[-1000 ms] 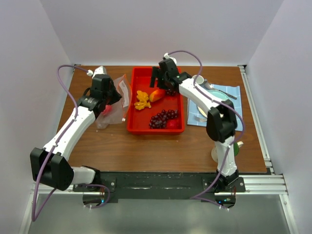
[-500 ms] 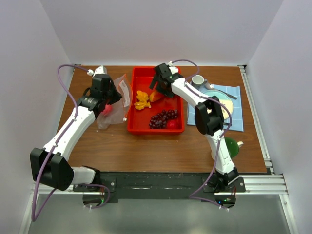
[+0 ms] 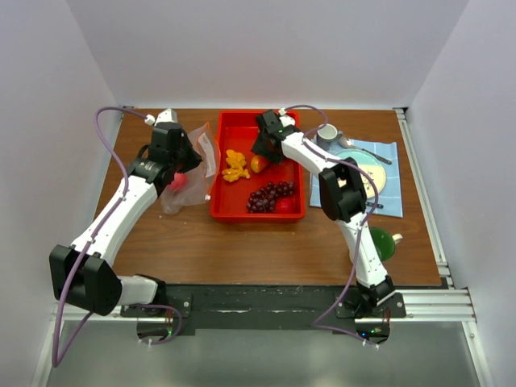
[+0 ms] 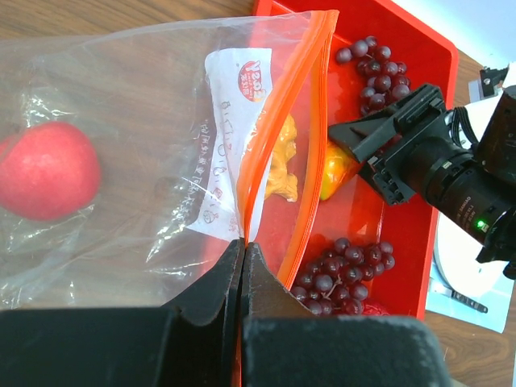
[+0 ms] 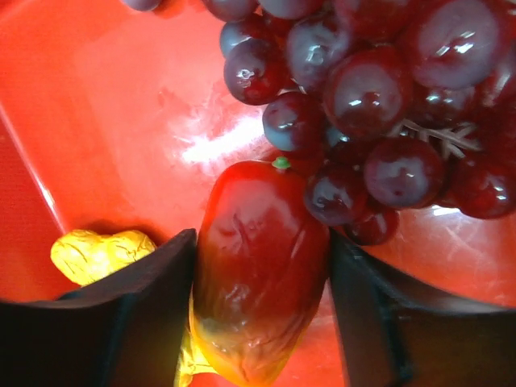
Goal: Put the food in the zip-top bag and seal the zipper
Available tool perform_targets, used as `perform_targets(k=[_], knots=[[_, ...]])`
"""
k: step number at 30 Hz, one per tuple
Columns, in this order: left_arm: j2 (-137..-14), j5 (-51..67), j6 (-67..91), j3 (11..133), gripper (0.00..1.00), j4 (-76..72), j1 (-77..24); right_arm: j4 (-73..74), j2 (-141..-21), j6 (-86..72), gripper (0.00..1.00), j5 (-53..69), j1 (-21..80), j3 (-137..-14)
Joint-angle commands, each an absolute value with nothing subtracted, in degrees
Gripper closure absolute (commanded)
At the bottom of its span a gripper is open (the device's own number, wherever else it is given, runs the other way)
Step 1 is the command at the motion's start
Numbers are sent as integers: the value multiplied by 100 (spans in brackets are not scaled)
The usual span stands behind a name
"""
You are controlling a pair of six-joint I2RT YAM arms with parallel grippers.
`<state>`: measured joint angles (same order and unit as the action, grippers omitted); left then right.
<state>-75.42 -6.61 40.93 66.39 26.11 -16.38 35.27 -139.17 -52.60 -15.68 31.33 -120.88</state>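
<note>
Gripping the red-orange wedge-shaped toy fruit (image 5: 258,234), our right claw (image 5: 260,322) has a lumpy yellow cluster (image 5: 101,254) at its left and dark purple grapes (image 5: 387,97) touching ahead, in the red plastic tray (image 5: 97,105). Our left claw (image 4: 242,258) pinches the clear crinkly bag (image 4: 145,105) by its orange-red zipper (image 4: 282,121).
</note>
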Motion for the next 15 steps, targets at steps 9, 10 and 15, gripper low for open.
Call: perform_targets(k=[9, 10, 15], knots=[[-7392, -466, 4017, 6794, 100, 2338, -1591, 2488, -11990, -4659, 86, -941, 3234, -10917], [-7409, -457, 4017, 6803, 100, 2338, -1591, 2374, -11649, -4615, 88, -914, 3269, -10707], [-7471, -343, 4034, 6864, 100, 2312, -1591, 1522, -10882, -4387, 88, -861, 3682, -10292]])
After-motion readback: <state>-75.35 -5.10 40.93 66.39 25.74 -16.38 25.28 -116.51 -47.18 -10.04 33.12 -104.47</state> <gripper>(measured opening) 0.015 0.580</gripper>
